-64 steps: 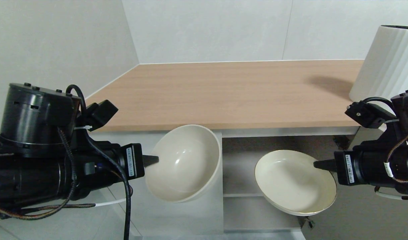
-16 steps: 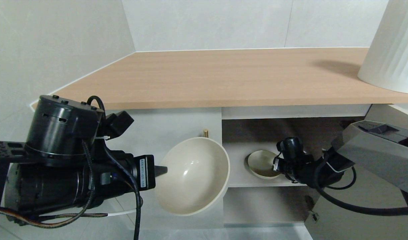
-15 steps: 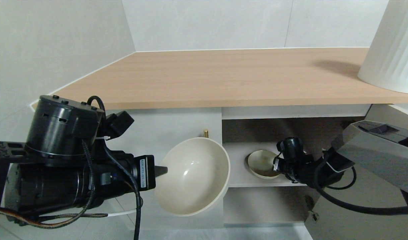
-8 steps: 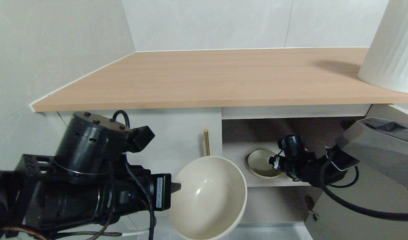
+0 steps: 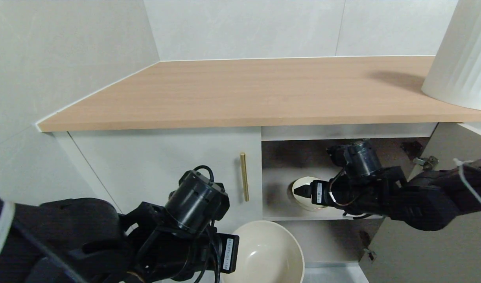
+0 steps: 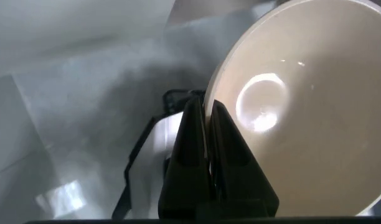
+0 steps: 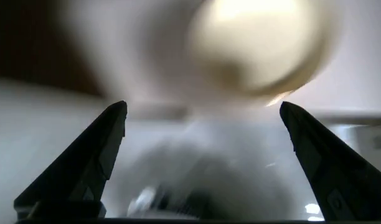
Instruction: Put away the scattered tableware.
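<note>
My left gripper (image 6: 206, 121) is shut on the rim of a deep cream bowl (image 5: 264, 255), held low in front of the cabinet, below the shelf level. The bowl (image 6: 302, 99) opens upward. A cream plate (image 5: 305, 188) lies on the shelf inside the open right compartment. My right gripper (image 5: 299, 191) is at the plate's near edge in the head view; in the right wrist view it (image 7: 203, 134) stands open, with the plate (image 7: 259, 43) ahead of its fingers (image 7: 103, 155) and nothing between them.
The wooden countertop (image 5: 264, 92) overhangs the cabinet. A white ribbed vessel (image 5: 460, 59) stands at its right end. The left cabinet door (image 5: 165, 161) is closed, with a gold handle (image 5: 244, 177). The right door (image 5: 433, 236) is swung open beside my right arm.
My right gripper carried the plate into the cabinet, let go and pulled back from it. My left arm lowered the bowl from counter height to below the shelf. The camera shifted early on.
</note>
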Robot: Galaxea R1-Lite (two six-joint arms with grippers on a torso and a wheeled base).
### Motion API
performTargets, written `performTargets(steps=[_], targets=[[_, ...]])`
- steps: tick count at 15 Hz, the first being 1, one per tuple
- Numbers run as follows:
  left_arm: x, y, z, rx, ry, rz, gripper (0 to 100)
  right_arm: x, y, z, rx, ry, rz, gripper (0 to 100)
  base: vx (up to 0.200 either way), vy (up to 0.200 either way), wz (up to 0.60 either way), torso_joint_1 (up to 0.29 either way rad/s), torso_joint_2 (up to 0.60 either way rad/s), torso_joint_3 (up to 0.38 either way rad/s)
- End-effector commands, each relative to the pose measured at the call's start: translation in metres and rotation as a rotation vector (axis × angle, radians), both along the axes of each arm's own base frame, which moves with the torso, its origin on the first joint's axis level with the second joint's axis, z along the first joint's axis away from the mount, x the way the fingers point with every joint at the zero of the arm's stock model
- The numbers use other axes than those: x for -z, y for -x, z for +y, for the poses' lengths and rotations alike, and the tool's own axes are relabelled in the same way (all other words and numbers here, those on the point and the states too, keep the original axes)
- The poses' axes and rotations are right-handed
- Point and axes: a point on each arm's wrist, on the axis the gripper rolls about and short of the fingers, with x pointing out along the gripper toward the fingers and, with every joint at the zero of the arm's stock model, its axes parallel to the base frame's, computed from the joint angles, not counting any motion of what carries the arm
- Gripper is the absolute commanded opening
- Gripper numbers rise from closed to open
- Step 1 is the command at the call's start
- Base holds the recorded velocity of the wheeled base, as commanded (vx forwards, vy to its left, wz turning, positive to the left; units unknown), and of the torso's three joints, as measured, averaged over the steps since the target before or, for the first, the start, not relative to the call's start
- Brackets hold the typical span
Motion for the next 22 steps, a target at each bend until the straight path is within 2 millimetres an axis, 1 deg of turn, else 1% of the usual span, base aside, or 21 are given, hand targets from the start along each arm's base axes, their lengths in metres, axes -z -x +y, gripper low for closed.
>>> performTargets(steps=[1, 2, 3, 4, 6, 8, 9, 13, 15, 22], targets=[[0.028, -0.008, -0.009, -0.015, -0.09, 0.045, 0, -0.046, 0.05, -0.004, -0.172, -0.053, -0.033, 100, 0.0, 0.0, 0.0, 0.0, 0.0, 0.0], [0.036, -0.011, -0.01, -0.033, -0.129, 0.042, 0, -0.048, 0.058, -0.003, -0.204, -0.037, -0.03, 100, 0.0, 0.0, 0.0, 0.0, 0.0, 0.0], [0.039, -0.013, -0.011, -0.044, -0.149, 0.034, 0, -0.047, 0.063, -0.001, -0.225, -0.025, -0.025, 100, 0.0, 0.0, 0.0, 0.0, 0.0, 0.0], [0.039, -0.015, -0.013, -0.06, -0.159, 0.021, 0, -0.041, 0.07, 0.002, -0.267, 0.01, -0.012, 100, 0.0, 0.0, 0.0, 0.0, 0.0, 0.0], [0.036, -0.016, -0.014, -0.07, -0.155, 0.004, 0, -0.021, 0.077, 0.003, -0.359, 0.134, 0.013, 100, 0.0, 0.0, 0.0, 0.0, 0.0, 0.0], [0.032, -0.017, -0.015, -0.084, -0.152, -0.02, 0, -0.008, 0.08, 0.012, -0.398, 0.182, 0.039, 100, 0.0, 0.0, 0.0, 0.0, 0.0, 0.0], [0.029, -0.016, -0.014, -0.087, -0.15, -0.031, 0, -0.004, 0.08, 0.014, -0.403, 0.19, 0.048, 100, 0.0, 0.0, 0.0, 0.0, 0.0, 0.0], [0.015, -0.003, -0.02, -0.048, -0.116, -0.065, 0, 0.015, 0.075, 0.025, -0.383, 0.259, 0.079, 100, 0.0, 0.0, 0.0, 0.0, 0.0, 0.0], [0.015, -0.001, -0.021, -0.04, -0.116, -0.067, 0, 0.019, 0.073, 0.027, -0.375, 0.273, 0.083, 100, 0.0, 0.0, 0.0, 0.0, 0.0, 0.0], [0.013, 0.003, -0.022, -0.037, -0.125, -0.083, 0, 0.02, 0.07, 0.028, -0.351, 0.284, 0.078, 100, 0.0, 0.0, 0.0, 0.0, 0.0, 0.0]])
